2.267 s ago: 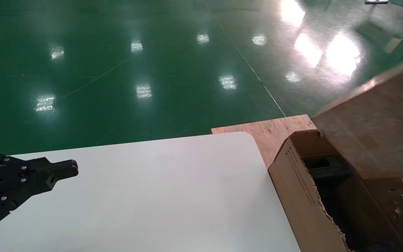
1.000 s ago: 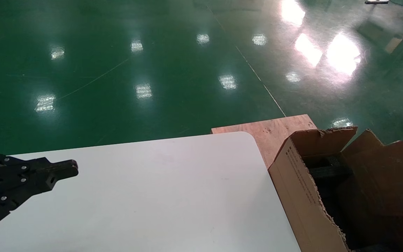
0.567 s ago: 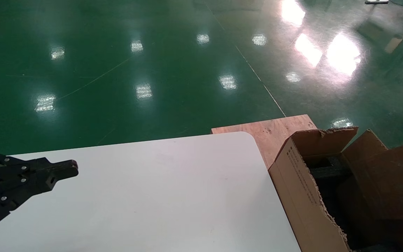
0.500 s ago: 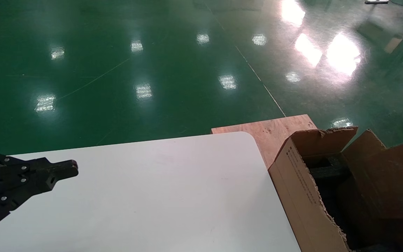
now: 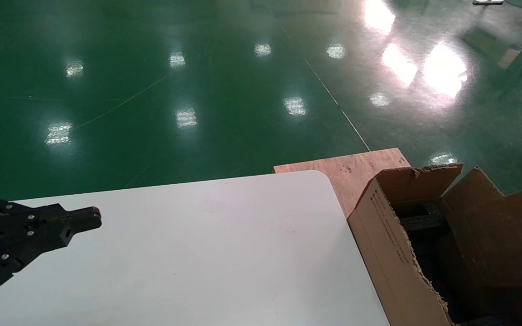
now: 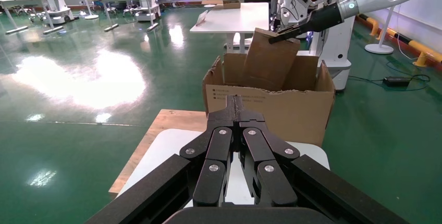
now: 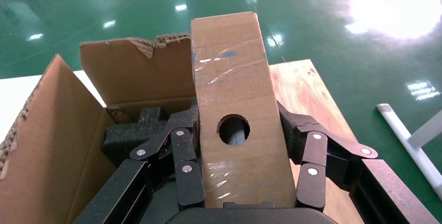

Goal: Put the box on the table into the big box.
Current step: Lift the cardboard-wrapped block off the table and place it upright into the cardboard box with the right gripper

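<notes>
Lowered since the earlier frame, the box (image 7: 234, 114) stands inside the big box (image 5: 392, 253) off the table's (image 5: 197, 253) right edge, long axis steeply upright, clamped by the right gripper (image 7: 237, 156); left gripper (image 5: 84, 219) pinched closed near the left edge

The worktop (image 5: 188, 253) is plain white. The big box (image 5: 392, 253) is brown cardboard with small black print on its side and what looks like dark, nearly black foam (image 7: 133, 130) inside. The box (image 7: 234, 109) is light brown under glossy clear tape. The plywood board (image 5: 351, 170) is pale reddish-brown. Both grippers' fingers (image 6: 219, 151) are black with silver screws. The floor (image 5: 175, 81) is glossy green.
</notes>
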